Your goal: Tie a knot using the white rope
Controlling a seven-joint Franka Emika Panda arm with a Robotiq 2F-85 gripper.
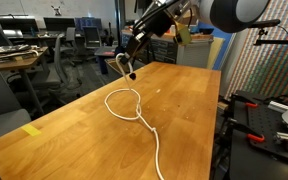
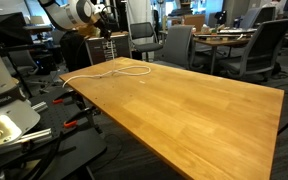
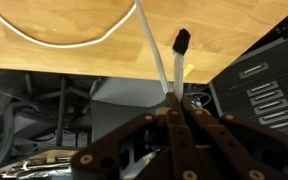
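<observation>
gripper (image 2: 108,36) closed, over wooden table (image 2: 214,110) edge | rope (image 2: 89,72) — looped flat on table, near its black tip held in the jaws | office chairs (image 2: 174,45) — beyond the jaws, well apart

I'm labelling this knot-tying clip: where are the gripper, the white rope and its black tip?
gripper (image 3: 176,108): wrist view, midway between its shut fingertips.
white rope (image 3: 153,50): wrist view, on the straight strand above the gripper.
black tip (image 3: 181,40): wrist view, middle of the tip.
</observation>
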